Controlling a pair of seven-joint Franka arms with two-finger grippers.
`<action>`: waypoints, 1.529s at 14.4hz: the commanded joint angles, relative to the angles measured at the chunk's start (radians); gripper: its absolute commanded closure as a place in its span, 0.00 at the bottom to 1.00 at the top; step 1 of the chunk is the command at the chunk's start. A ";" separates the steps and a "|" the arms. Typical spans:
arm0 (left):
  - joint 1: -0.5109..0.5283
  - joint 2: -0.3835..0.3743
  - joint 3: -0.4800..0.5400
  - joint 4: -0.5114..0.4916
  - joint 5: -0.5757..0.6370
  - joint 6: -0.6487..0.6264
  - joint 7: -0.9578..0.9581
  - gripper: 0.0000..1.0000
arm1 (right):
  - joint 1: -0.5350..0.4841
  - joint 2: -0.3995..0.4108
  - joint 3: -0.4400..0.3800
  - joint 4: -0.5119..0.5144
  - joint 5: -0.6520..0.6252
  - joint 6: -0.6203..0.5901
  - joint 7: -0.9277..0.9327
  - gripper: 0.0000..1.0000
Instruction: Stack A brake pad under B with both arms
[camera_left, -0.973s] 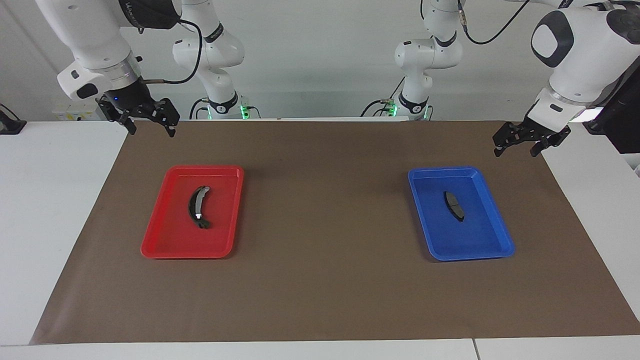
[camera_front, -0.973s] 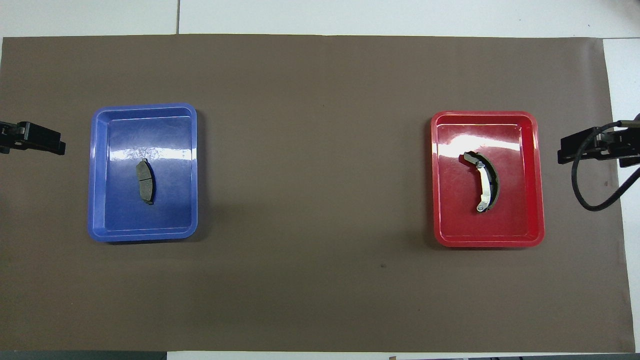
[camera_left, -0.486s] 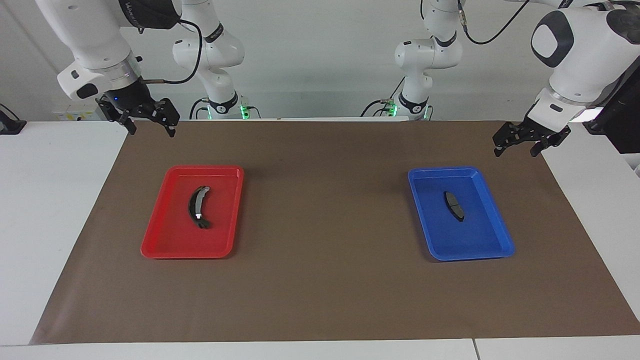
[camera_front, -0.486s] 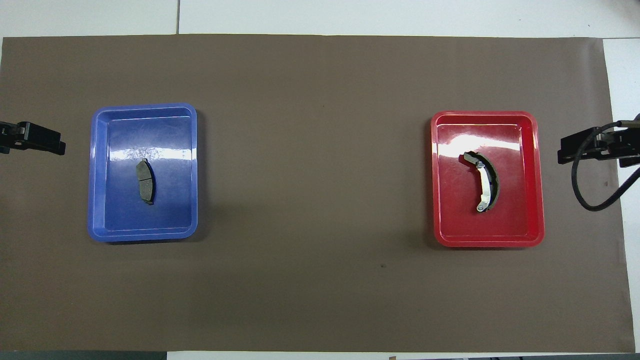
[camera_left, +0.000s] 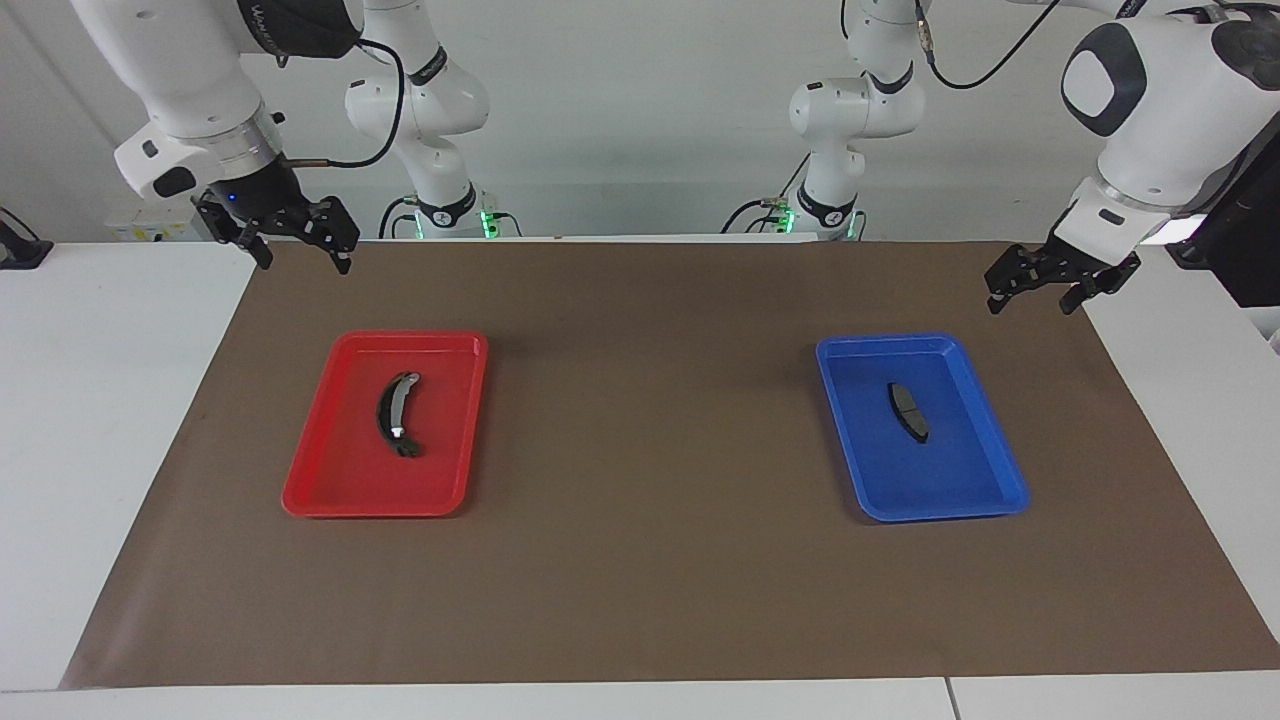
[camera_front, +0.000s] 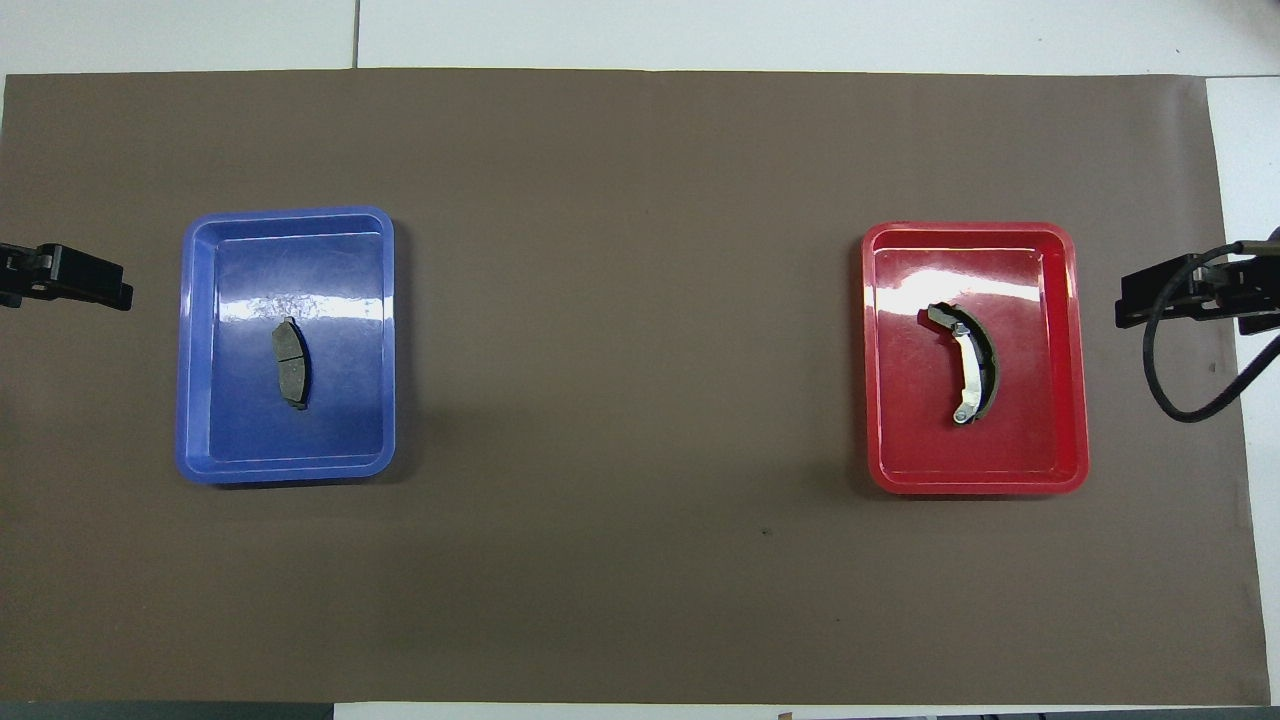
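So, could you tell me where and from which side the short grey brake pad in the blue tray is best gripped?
Probably from straight above, across its narrow width near the middle groove. The grey brake pad lies flat and alone in the blue tray, its long edges clear of the walls, so fingers fit on either side. The left gripper, open, hangs nearest that tray.

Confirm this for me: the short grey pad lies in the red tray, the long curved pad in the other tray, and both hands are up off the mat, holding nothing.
Wrong on the trays. The overhead view shows the short grey pad in the blue tray and the long curved pad in the red tray. The rest stands: left hand and right hand hang open and empty.
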 joint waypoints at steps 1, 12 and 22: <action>-0.010 -0.063 0.000 -0.141 -0.011 0.123 0.001 0.00 | -0.013 -0.014 0.006 -0.015 -0.009 0.008 -0.019 0.00; -0.066 0.045 0.000 -0.428 -0.011 0.585 -0.116 0.01 | -0.013 -0.015 0.006 -0.021 -0.009 0.008 -0.015 0.00; -0.056 0.096 -0.002 -0.568 -0.011 0.790 -0.181 0.40 | -0.013 -0.015 0.006 -0.021 -0.009 0.008 -0.016 0.00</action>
